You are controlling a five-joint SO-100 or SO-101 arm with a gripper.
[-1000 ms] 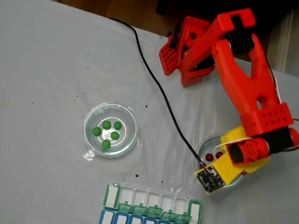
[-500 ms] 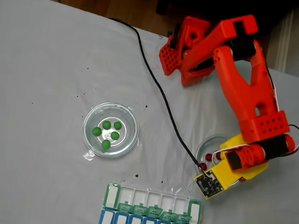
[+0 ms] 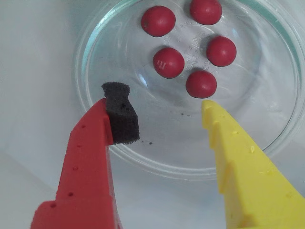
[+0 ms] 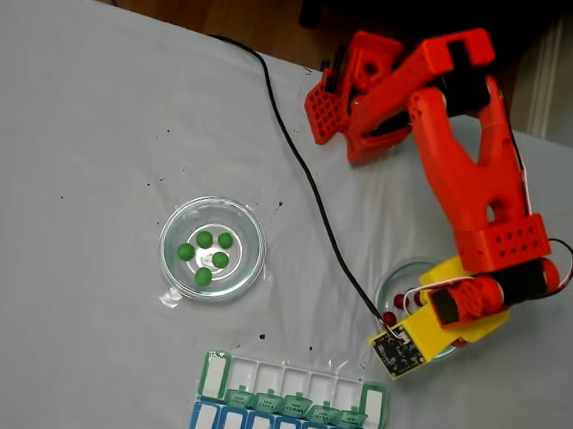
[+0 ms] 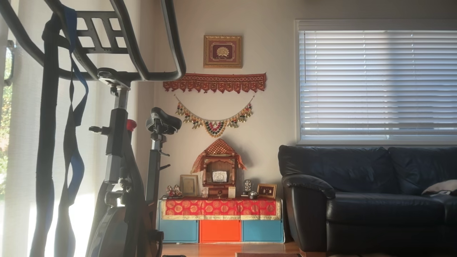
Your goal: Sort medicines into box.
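The end effector (image 3: pixel 164 114) is hovering spread and empty, five red medicines (image 3: pixel 169 62) just ahead lying unsorted, the box (image 4: pixel 292 388) sitting unfilled.

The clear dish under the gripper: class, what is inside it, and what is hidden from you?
In the wrist view the clear dish holds five dark red balls, clustered together, with the open gripper above them. In the fixed view the arm covers most of this dish.

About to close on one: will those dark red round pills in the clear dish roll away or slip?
Likely to roll: the dark red round pills are smooth balls lying loose in the clear round dish. The open pincer has one foam-padded finger, probably helping grip; the bare yellow one may slip.
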